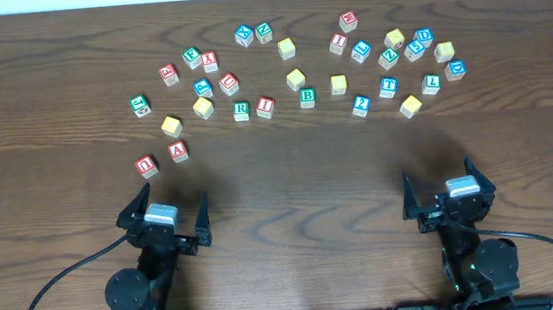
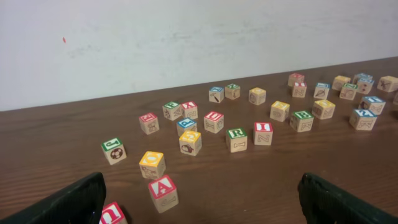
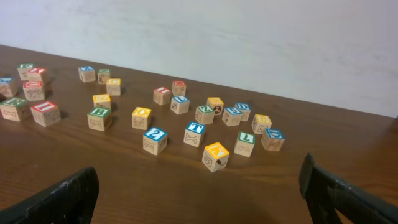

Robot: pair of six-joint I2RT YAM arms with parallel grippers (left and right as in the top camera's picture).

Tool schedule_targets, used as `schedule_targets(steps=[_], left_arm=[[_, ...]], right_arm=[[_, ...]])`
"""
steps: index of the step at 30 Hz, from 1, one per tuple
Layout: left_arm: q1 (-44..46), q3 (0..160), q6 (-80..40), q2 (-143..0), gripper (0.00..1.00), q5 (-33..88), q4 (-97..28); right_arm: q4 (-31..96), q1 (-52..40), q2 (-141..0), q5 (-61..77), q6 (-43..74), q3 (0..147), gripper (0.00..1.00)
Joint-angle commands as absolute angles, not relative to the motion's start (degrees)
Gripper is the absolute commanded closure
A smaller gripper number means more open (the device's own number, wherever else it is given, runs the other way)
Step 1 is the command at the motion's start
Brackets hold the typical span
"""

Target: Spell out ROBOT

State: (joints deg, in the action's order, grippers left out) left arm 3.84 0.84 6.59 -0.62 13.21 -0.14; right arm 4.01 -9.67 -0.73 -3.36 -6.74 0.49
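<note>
Wooden alphabet cubes lie scattered in a loose arc across the far half of the tabletop [image 1: 278, 175], each flat on the surface and well apart from both arms. We see the green R cube [image 1: 241, 109] near the middle of the arc's nearer row. A red I cube [image 1: 265, 106] sits just beside it on the side toward the right edge. The green B cube [image 1: 308, 97] sits a little further toward that edge, near these two but touching neither. The blue T cube [image 1: 388, 87] lies toward the right edge, between the blue 2 cube [image 1: 361, 105] and a green L cube [image 1: 431, 83].

Several cubes show yellow tops. One yellow-topped cube [image 1: 339, 83] rests between the B and the 2. A second yellow cube [image 1: 172, 126] lies toward the left edge, just beyond a red A cube [image 1: 178, 151]. We cannot read their letters from overhead.

By the near edge, the left tool [image 1: 173, 196] stands with its fingers [image 2: 68, 202] spread wide and holds nothing. The right tool [image 1: 439, 171] is likewise wide open and empty, its dark fingers [image 3: 62, 199] showing only at the lower corners of its wrist view.
</note>
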Motion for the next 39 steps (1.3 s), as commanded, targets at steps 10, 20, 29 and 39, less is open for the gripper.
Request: schedule_targets(steps=[10,20,29,39], left_arm=[[3.55,3.36,-0.80,-1.19,0.03,14.35,-1.69],[3.55,21.54,-0.73,-24.51,0.03,13.47,-4.05],[3.55,49.69,-0.08,-60.05,0.03,15.03,-17.41],[3.55,77.14,0.38,-82.13,0.02,15.03,-38.87]], right_arm=[[4.10,-9.04,-0.34,-2.87,-7.35,0.30,0.01],[4.10,-9.04,-0.34,-2.87,-7.35,0.32,0.01],[4.10,-9.04,-0.34,-2.87,-7.35,0.32,0.01],[4.10,-9.04,-0.34,-2.87,-7.38,0.30,0.01]])
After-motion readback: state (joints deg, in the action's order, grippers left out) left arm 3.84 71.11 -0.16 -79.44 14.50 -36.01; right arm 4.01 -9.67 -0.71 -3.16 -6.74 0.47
